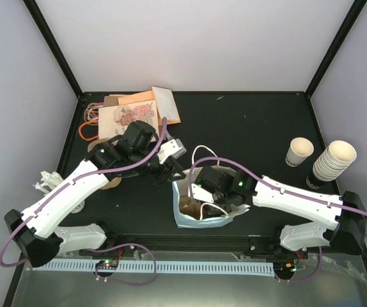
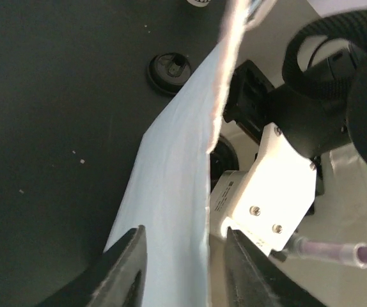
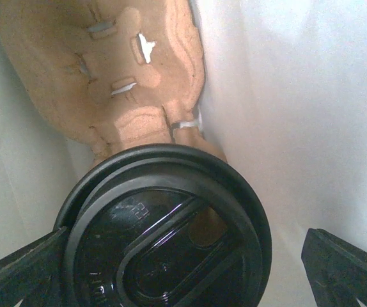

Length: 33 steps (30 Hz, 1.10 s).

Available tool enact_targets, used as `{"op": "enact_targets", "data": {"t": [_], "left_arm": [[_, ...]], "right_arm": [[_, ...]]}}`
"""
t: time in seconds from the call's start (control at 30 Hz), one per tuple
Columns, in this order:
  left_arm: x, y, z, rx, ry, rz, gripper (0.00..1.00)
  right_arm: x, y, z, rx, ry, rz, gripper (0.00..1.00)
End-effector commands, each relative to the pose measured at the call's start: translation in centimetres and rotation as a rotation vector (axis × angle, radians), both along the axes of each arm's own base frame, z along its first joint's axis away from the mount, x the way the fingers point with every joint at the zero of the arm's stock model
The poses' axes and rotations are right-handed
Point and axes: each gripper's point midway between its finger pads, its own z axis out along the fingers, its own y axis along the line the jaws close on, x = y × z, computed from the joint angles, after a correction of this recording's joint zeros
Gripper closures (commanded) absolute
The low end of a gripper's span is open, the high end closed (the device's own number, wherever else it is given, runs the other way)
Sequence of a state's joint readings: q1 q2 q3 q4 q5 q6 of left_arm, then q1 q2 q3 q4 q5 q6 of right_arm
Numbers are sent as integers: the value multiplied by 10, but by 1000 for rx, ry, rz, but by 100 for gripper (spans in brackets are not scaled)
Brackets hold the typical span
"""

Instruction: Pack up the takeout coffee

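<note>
The takeout coffee (image 3: pixel 164 230) shows as a black lid with a sip hole, low inside the white paper bag (image 1: pixel 182 216). It rests against a brown pulp carrier (image 3: pixel 107 70). My right gripper (image 3: pixel 180 268) reaches into the bag and is open; its left finger sits by the lid's rim and its right finger (image 3: pixel 343 268) stands well apart from it. In the top view the right gripper (image 1: pixel 206 195) hides the cup. My left gripper (image 2: pixel 183 268) straddles the bag's left wall (image 2: pixel 171 192), one finger on each side with a gap between them. From above the left gripper (image 1: pixel 169 174) is at the bag's upper left rim.
A single cream cup (image 1: pixel 299 152) and a stack of cream cups (image 1: pixel 332 160) stand at the right. Flat paper bags with handles (image 1: pixel 132 112) lie at the back left. A round black disc (image 2: pixel 169 69) lies on the table beyond the bag. The right arm's white wrist (image 2: pixel 266 198) crowds the bag.
</note>
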<state>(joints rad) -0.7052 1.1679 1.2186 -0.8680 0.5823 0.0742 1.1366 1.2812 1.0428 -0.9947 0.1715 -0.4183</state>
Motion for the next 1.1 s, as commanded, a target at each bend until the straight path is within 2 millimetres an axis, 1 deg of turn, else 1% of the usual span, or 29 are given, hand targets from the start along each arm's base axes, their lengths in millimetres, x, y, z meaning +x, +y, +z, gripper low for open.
{"op": "enact_targets", "data": {"t": [0.0,0.07,0.13,0.23,0.43,0.6,0.83,0.97,1.07], "left_arm": [[5,0,8,48,-56,2,73],[7,-1,10,71,-70,6,86],[7,0,10,86,-82,9,93],[9,0,9,104,-96,14,98],[9,0,10,118,-112,18,98],[8,1,9,136,-126,18,98],[10,3,11,144,-147,29,98],[11,6,14,146,-167,43,99],[12,8,16,145,-181,53,99]], "right_arm": [[2,11,21,87,-32,26,0],[3,11,25,103,-47,26,0],[5,11,30,110,-64,26,0],[6,11,38,136,-85,28,0],[5,14,65,240,-120,36,0],[2,14,83,310,-138,39,0],[0,14,97,369,-147,32,0],[0,15,120,451,-175,19,0],[-3,16,143,529,-186,18,0]]}}
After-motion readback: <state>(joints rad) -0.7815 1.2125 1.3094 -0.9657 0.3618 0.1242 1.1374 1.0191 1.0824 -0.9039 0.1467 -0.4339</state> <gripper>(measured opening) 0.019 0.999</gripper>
